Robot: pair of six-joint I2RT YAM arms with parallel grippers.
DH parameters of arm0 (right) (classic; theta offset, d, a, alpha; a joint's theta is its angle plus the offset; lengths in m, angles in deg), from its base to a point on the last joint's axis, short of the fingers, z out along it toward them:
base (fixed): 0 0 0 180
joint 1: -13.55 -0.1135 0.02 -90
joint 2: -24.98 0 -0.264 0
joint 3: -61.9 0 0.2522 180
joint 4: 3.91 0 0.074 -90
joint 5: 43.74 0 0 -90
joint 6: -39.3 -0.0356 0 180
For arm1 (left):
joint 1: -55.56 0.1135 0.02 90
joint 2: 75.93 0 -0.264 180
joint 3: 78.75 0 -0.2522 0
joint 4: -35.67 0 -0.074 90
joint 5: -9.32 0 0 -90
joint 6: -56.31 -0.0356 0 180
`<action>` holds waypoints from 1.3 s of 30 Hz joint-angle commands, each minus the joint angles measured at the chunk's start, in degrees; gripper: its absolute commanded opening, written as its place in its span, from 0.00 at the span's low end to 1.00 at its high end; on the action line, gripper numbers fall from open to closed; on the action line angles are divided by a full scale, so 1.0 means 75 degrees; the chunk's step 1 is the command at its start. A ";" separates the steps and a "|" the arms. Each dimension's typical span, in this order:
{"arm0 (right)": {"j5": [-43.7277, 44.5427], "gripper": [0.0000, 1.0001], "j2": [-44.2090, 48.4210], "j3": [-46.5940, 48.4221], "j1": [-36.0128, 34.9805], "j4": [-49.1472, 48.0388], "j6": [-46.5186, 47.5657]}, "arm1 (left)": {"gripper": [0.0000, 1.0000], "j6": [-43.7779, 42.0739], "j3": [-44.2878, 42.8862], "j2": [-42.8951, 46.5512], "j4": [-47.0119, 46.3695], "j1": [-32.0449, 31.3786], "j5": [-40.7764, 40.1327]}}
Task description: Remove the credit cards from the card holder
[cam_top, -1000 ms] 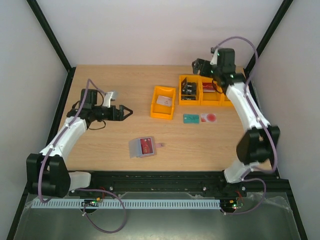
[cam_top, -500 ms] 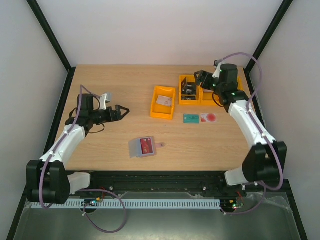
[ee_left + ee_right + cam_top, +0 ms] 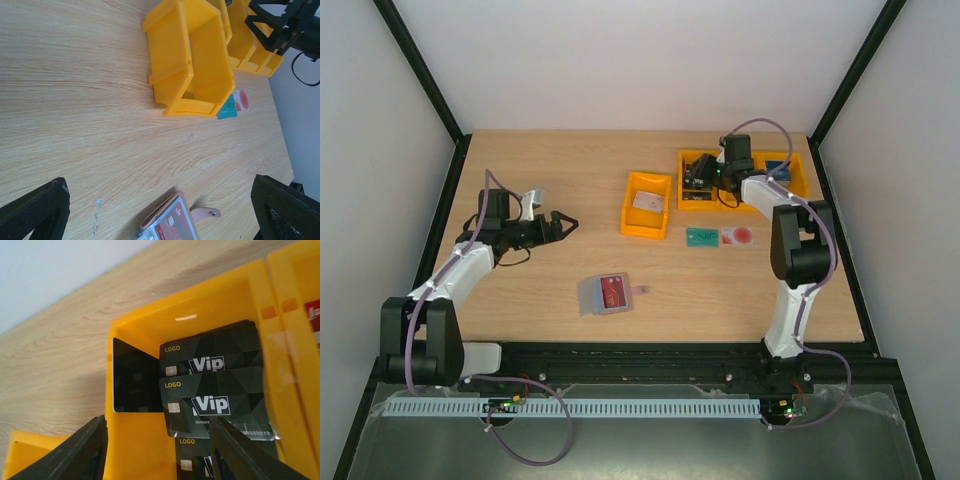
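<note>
Extraction not begun: the pinkish-brown leather card holder [image 3: 605,295], with a red-and-white credit card [image 3: 613,290] showing, is lying lower centre on the tabletop. I am hovering the left hand [image 3: 570,222], fingers apart, upper left of it. The right hand [image 3: 704,168], also apart, is hovering over the orange plastic bin [image 3: 210,302]. Next, I judge: reaching down into bin, closing right hand.

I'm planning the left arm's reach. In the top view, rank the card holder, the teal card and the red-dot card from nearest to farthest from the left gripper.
From the left gripper:
1. the card holder, front centre of the table.
2. the teal card, right of centre.
3. the red-dot card, just right of the teal card.
</note>
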 commanded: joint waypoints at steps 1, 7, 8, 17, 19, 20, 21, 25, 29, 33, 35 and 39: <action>-0.0188 0.51 -0.0524 0.0627 -0.0131 -0.0367 0.0030 | 0.99 -0.0155 -0.0001 -0.0131 -0.0158 0.0039 0.0099; 0.0090 0.47 -0.0558 0.0792 -0.0438 -0.0542 0.0408 | 0.99 -0.0228 -0.0071 -0.0331 -0.0122 0.0076 0.0096; 0.0255 0.46 -0.0542 0.0811 -0.0512 -0.0501 0.0508 | 0.99 -0.0231 -0.0089 -0.0365 -0.0122 0.0081 0.0093; 0.1227 0.30 -0.1217 0.1790 -0.0716 0.0294 0.0768 | 0.99 -0.0190 -0.0044 -0.0411 -0.0148 0.0085 0.0075; 0.1323 0.29 -0.1292 0.1864 -0.0717 0.0358 0.0787 | 0.99 -0.0213 -0.0061 -0.0386 -0.0136 0.0085 0.0084; 0.1341 0.29 -0.1299 0.1864 -0.0711 0.0373 0.0798 | 0.99 -0.0225 -0.0057 -0.0385 -0.0131 0.0085 0.0079; 0.1355 0.29 -0.1333 0.1871 -0.0716 0.0406 0.0809 | 0.99 -0.0228 -0.0057 -0.0400 -0.0129 0.0085 0.0068; 0.1249 0.28 -0.1494 0.1950 -0.0716 0.0562 0.0857 | 0.99 -0.0217 -0.0056 -0.0422 -0.0145 0.0085 0.0061; 0.1317 0.22 -0.1681 0.2116 -0.0716 0.0814 0.0922 | 0.99 -0.0239 -0.0055 -0.0419 -0.0128 0.0095 0.0061; 0.1829 0.13 -0.1664 0.2136 -0.0717 0.1021 0.0909 | 0.99 -0.0232 -0.0056 -0.0446 -0.0123 0.0097 0.0058; 0.1969 0.07 -0.1624 0.2110 -0.0711 0.1048 0.0894 | 0.99 -0.0218 -0.0063 -0.0462 -0.0133 0.0097 0.0070; 0.1762 0.02 -0.1534 0.2154 -0.0706 0.1094 0.0927 | 0.99 -0.0226 -0.0050 -0.0462 -0.0152 0.0097 0.0073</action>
